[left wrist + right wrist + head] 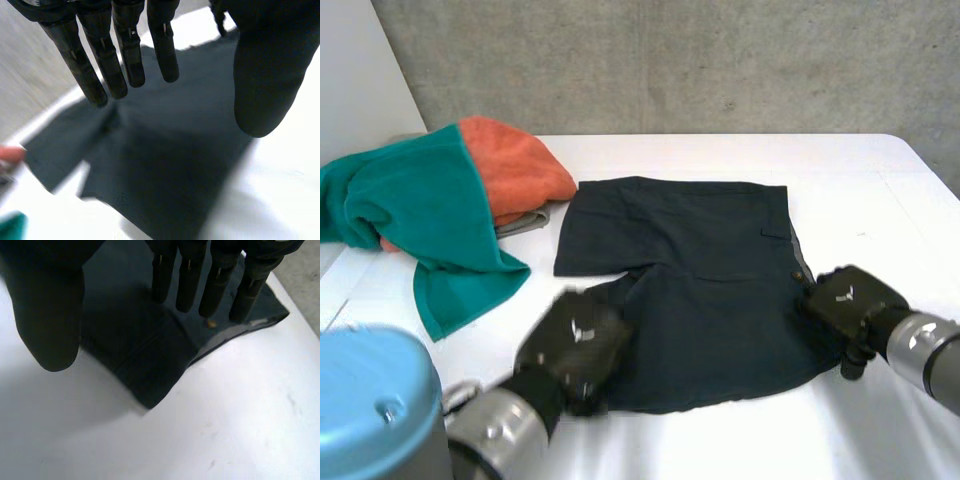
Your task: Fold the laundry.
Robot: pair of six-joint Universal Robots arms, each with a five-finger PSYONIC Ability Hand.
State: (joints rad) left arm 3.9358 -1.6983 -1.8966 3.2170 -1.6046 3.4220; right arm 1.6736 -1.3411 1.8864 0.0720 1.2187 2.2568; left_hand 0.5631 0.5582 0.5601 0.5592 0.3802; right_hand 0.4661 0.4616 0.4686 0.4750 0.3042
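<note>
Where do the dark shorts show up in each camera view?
Head view: dark shorts flat mid-table, between left hand and right hand.
Left wrist view: shorts beneath the hand's straight fingers.
Right wrist view: a corner beneath the fingers.
Shared landmark: white table.

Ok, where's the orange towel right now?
In the head view, the orange towel lies far left on the table, partly under the green cloth, beside the dark shorts.
</note>
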